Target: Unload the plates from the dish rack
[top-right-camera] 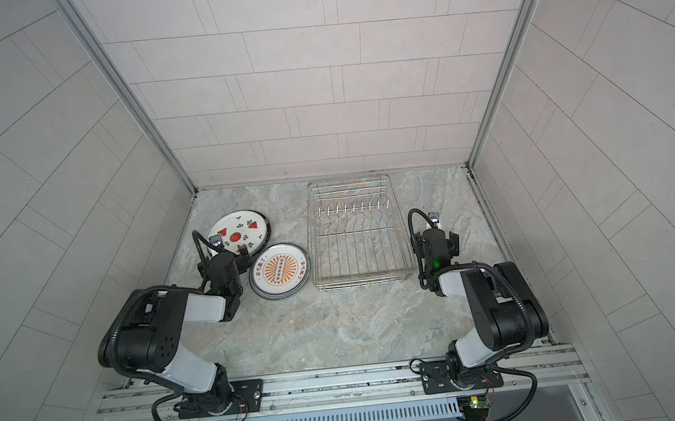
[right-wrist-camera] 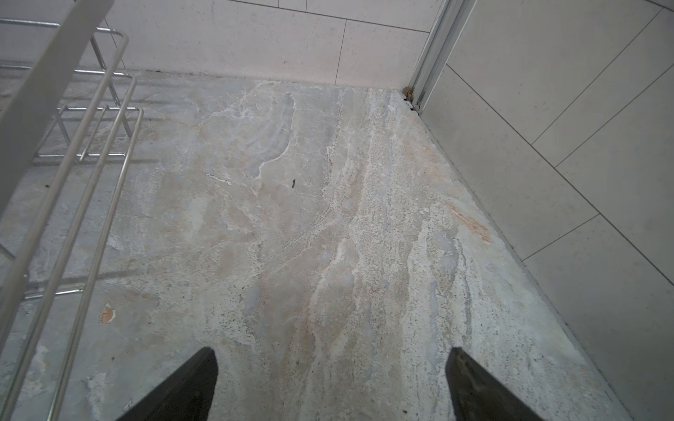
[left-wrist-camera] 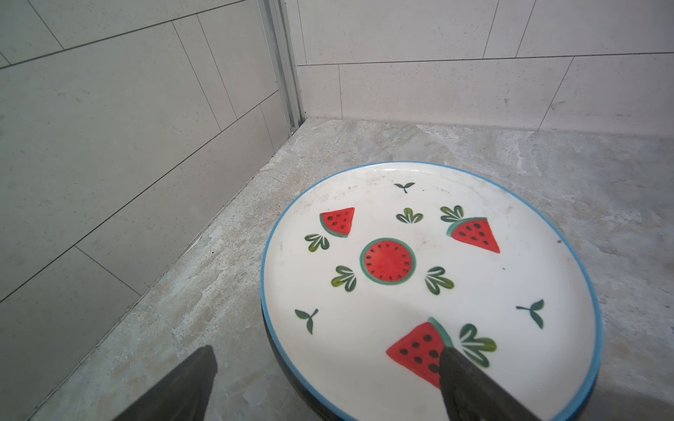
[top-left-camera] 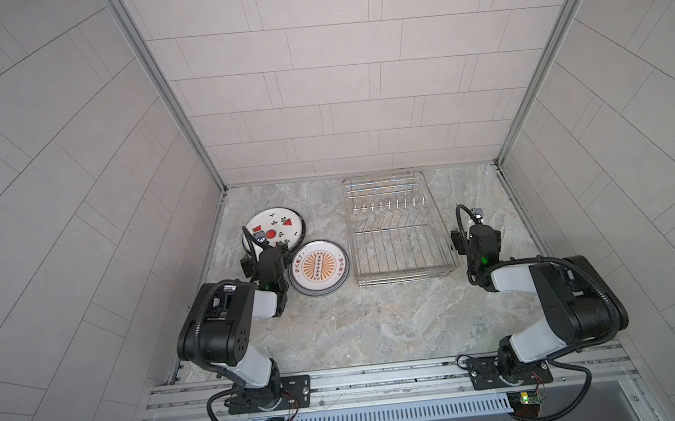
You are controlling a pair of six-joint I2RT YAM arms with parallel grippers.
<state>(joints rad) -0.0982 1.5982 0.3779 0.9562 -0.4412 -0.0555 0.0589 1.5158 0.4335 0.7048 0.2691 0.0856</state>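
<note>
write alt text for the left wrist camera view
A white, blue-rimmed watermelon-print plate lies face up near the tiled corner of a grey marbled counter. The left hand hangs open above its near edge, one finger over the plate, one over the counter.

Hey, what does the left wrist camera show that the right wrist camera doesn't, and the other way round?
Only the left wrist view shows the watermelon plate, lying flat, with the open left gripper straddling its edge. Only the right wrist view shows the dish rack, its wire side beside the open right gripper, which hangs above the counter. Both show that marbled counter and the tiled walls meeting at a metal corner strip.
</note>
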